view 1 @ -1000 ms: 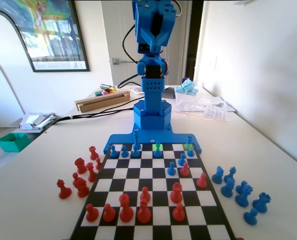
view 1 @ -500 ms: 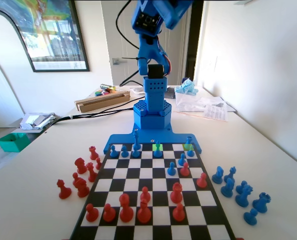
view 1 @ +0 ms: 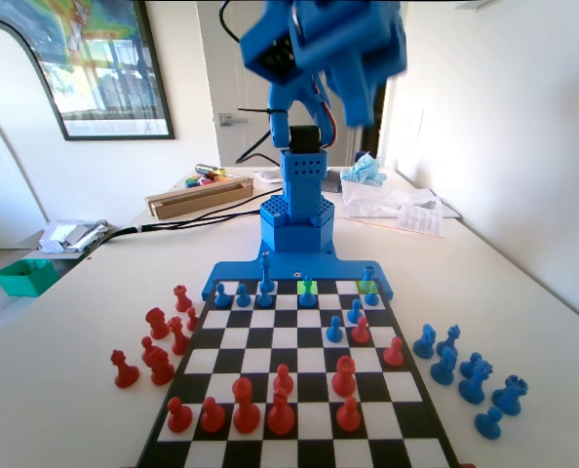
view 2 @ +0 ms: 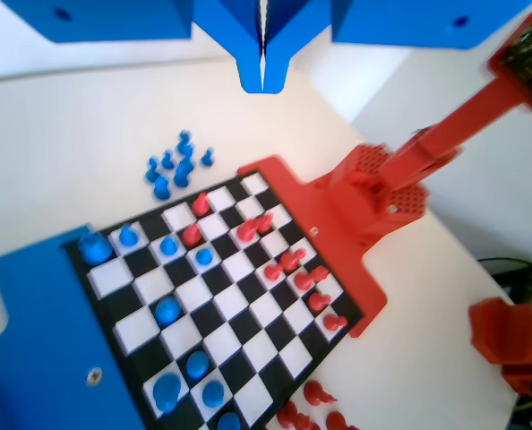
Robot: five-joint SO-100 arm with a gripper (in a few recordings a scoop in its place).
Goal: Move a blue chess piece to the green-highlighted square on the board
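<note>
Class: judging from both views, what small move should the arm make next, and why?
Probably lower toward the blue piece in the far right corner of the board, fixed view: the gripper is shut, empty and high above it.

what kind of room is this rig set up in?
Probably a home room or small office, not a lab: a framed poster hangs on the wall, a door stands behind the arm, and the table around the board carries papers and a cardboard box.

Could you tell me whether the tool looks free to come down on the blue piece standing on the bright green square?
Probably yes: the tool hangs shut high above the board, and nothing stands over the blue chess piece.
</note>
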